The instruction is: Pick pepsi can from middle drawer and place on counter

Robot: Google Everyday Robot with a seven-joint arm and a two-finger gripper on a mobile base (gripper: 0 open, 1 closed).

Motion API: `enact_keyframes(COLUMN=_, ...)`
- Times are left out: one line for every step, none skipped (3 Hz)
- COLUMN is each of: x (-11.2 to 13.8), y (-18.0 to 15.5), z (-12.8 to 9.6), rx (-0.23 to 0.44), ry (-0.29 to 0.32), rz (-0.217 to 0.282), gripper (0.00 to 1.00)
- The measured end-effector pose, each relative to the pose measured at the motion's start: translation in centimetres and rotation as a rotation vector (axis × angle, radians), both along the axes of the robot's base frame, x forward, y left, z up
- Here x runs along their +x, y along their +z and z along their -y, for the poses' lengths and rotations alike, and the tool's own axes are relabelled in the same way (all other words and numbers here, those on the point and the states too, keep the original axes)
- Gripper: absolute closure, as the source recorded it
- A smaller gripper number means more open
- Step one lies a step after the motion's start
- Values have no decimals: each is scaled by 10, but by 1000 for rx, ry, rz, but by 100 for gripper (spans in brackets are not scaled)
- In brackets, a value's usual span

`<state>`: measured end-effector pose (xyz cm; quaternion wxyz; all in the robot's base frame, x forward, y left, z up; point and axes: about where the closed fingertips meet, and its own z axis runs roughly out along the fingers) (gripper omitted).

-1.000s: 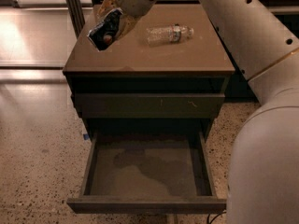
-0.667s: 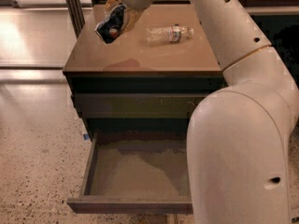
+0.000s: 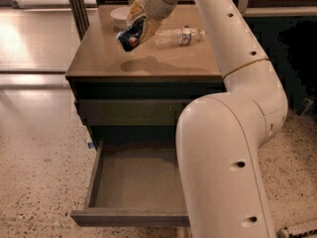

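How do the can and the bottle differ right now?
The can is dark blue; the bottle is clear. The can is shorter than the bottle. The can hangs tilted in the gripper above the counter; the bottle lies on its side on it. Both are out of the drawer.

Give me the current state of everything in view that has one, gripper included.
pepsi can: gripped, tilted, above the counter, not set down.
gripper: shut on the pepsi can, over the counter's rear left.
middle drawer: pulled open, visible floor bare.
drawer above it: shut.
plastic bottle: lying on its side on the counter.
white bowl: upright at the counter's back edge.
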<state>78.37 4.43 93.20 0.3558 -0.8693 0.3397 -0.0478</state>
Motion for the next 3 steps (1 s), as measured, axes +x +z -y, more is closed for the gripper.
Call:
enact_keyframes(x=2, y=-25, z=12, rx=96, ry=-31, rz=-102, gripper=100)
enact_keyframes(x=-6, y=-38, z=6, rx=318, ry=33, rz=-191, gripper=100)
enact_keyframes(x=-11, y=-39, z=1, rx=407, ry=72, rz=-226, gripper=100)
